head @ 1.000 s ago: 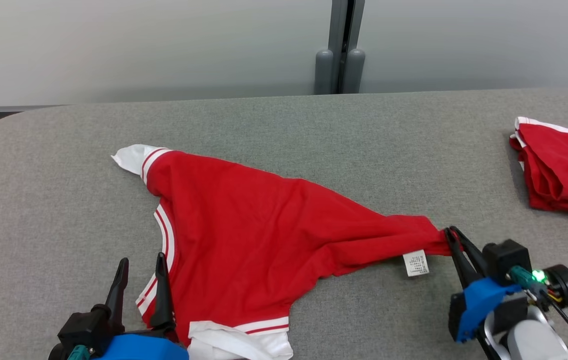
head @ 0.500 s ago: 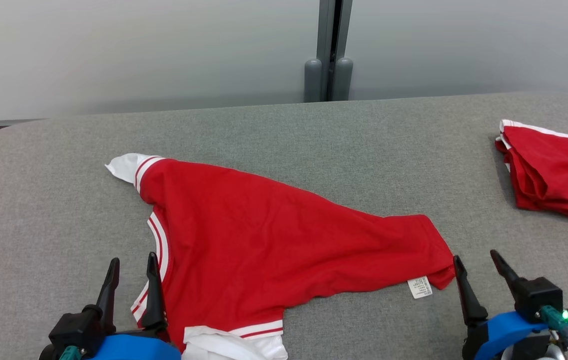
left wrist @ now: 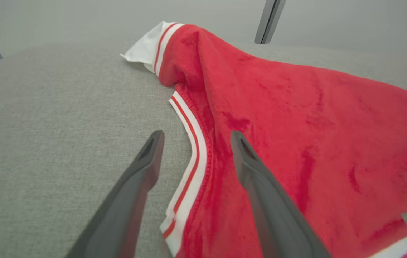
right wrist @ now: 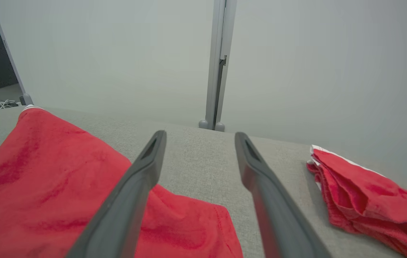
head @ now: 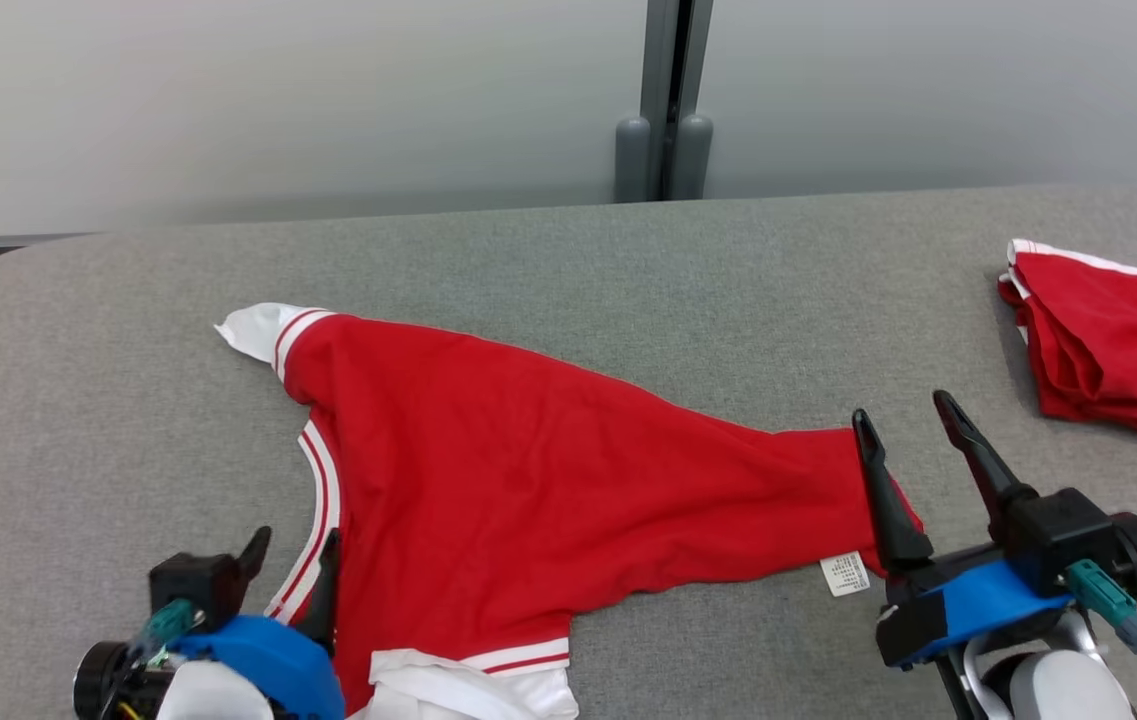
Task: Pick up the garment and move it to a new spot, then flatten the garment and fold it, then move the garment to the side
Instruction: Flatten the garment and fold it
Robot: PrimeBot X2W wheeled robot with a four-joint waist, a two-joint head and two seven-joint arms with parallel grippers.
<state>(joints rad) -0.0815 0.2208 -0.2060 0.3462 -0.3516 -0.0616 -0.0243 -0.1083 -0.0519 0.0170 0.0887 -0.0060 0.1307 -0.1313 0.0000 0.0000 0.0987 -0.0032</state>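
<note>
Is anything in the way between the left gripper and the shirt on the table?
Nothing visible. The open left gripper is right at the shirt: its fingers straddle the striped trim, one above bare table, the other above red cloth.

Head view looks down across the whole desk [head: 568, 250]; both wrist views skim low and close; all three share the garment [head: 528, 470].

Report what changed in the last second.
The right gripper let go of the corner of the garment; its jaws now stand open at that corner. The left gripper stays open at the collar, and the folded red cloth lies as before.
</note>
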